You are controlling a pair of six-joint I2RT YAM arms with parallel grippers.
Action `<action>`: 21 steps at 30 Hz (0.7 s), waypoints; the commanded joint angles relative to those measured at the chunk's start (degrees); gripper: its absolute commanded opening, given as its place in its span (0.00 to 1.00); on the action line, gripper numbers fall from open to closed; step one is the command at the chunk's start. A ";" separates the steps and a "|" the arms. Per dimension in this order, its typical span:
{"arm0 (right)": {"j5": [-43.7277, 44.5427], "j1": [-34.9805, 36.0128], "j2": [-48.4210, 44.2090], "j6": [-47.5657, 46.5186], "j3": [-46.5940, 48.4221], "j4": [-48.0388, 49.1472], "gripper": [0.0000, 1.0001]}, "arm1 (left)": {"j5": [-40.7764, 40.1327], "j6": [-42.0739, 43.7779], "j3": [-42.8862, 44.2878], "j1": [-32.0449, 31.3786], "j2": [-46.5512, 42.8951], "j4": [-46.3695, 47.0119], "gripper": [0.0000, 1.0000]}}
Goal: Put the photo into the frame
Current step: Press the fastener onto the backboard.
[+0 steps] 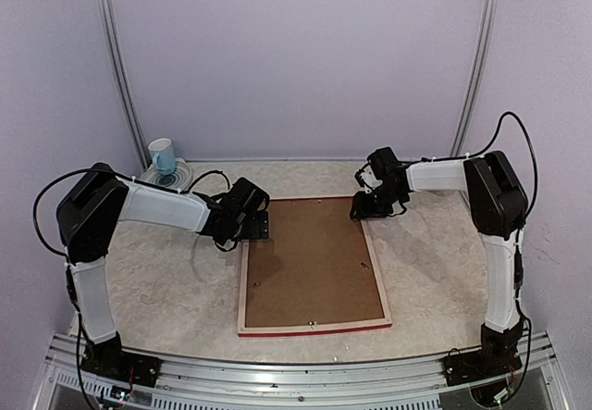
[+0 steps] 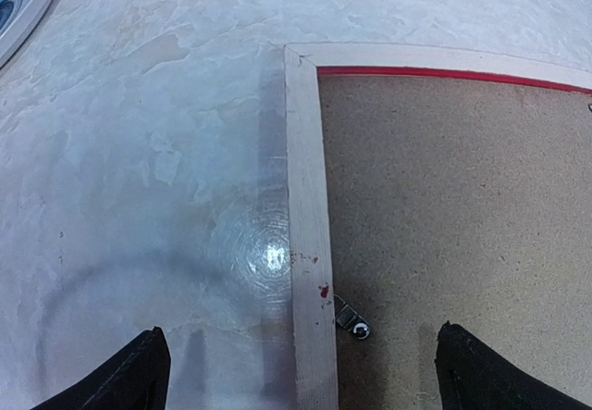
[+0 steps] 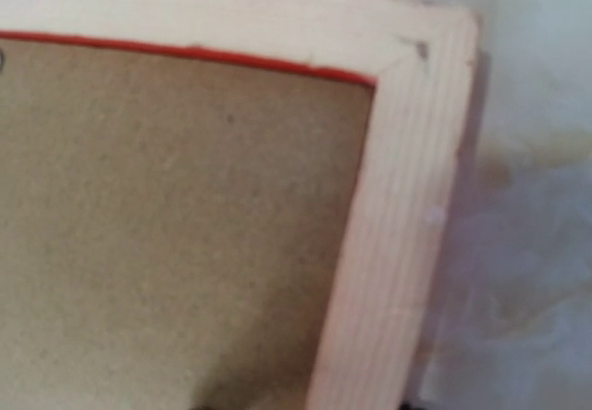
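1. Lilac walls close round a pale marbled table [image 1: 166, 271]. The frame [image 1: 243, 290] lies at its middle, face down, with pale wood uppermost and a red sliver along the inner edge.
2. A brown backing board [image 1: 314, 262] fills the frame's recess. The photo is nowhere to be seen, and may lie beneath it.
3. At the frame's far-left corner the left gripper [image 1: 252, 220] hangs spread wide and empty. Its fingertips stand either side of the rail, near a small metal clip [image 2: 351, 319].
4. Over the frame's far-right corner sits the right gripper [image 1: 370, 205]. It is partly open, neither spread wide nor clenched.
5. I'd judge the frame light, stiff and thin, best held by a rail's outer edge. The board sits flush, so it looks awkward to pinch.
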 commanded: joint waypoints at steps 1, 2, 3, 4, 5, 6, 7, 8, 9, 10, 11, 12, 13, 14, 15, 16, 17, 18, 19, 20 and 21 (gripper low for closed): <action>-2.34 -1.29 -2.30 1.12 -1.65 1.31 0.48 | 0.21 -0.28 -0.50 -0.36 0.10 0.91 0.99; -2.37 -1.42 -2.47 1.20 -1.73 1.35 0.48 | 0.24 -0.28 -0.51 -0.36 0.05 0.91 0.99; -2.21 -1.52 -2.73 1.26 -1.81 1.40 0.48 | 0.22 -0.32 -0.59 -0.36 0.01 0.91 0.99; -2.19 -1.61 -2.91 1.24 -1.84 1.41 0.48 | 0.21 -0.28 -0.59 -0.36 0.01 0.86 0.99; -2.09 -1.69 -3.03 1.20 -1.92 1.39 0.48 | 0.21 -0.28 -0.64 -0.36 0.01 0.90 0.99; -1.91 -1.78 -3.12 1.14 -2.00 1.32 0.48 | 0.21 -0.30 -0.68 -0.36 0.01 0.83 0.99; -1.87 -1.86 -3.29 1.13 -1.98 1.37 0.48 | 0.21 -0.40 -0.71 -0.36 0.08 0.97 0.99; -1.86 -1.88 -3.30 1.15 -2.09 1.44 0.48 | 0.17 -0.39 -0.69 -0.36 0.09 0.93 0.99; -1.86 -1.88 -3.16 1.14 -2.00 1.40 0.47 | 0.29 -0.37 -0.65 -0.32 0.17 0.96 0.99; -1.97 -1.88 -3.01 1.03 -1.87 1.27 0.47 | 0.35 -0.37 -0.61 -0.36 0.25 0.95 0.99; -2.00 -1.88 -2.85 1.06 -1.85 1.20 0.47 | 0.45 -0.37 -0.54 -0.36 0.27 0.91 0.99; -2.20 -1.88 -2.75 1.03 -1.79 1.33 0.46 | 0.45 -0.37 -0.47 -0.34 0.32 0.95 0.99; -2.52 -1.88 -2.70 1.06 -1.91 1.52 0.46 | 0.47 -0.37 -0.43 -0.36 0.35 0.92 0.99; -2.82 -1.88 -2.68 1.08 -2.08 1.68 0.46 | 0.52 -0.37 -0.34 -0.36 0.43 0.93 0.99; -2.79 -1.88 -2.69 1.14 -2.17 1.73 0.46 | 0.55 -0.30 -0.27 -0.36 0.44 0.85 0.99; -2.64 -1.93 -2.94 1.22 -2.36 1.80 0.46 | 0.56 -0.28 -0.29 -0.36 0.48 0.81 0.99; -2.38 -1.97 -3.23 1.35 -2.55 1.92 0.47 | 0.56 -0.23 -0.17 -0.36 0.45 0.80 0.99; -2.36 -2.02 -3.61 1.41 -2.72 2.08 0.47 | 0.55 -0.21 -0.17 -0.35 0.45 0.82 0.99; -2.35 -2.05 -3.88 1.44 -2.81 2.27 0.47 | 0.56 -0.21 -0.09 -0.36 0.37 0.80 0.99; -2.31 -2.14 -4.05 1.50 -2.81 2.32 0.47 | 0.56 -0.24 -0.09 -0.36 0.36 0.76 0.99; -2.32 -2.19 -4.18 1.54 -2.72 2.21 0.47 | 0.63 -0.20 -0.01 -0.36 0.43 0.81 0.99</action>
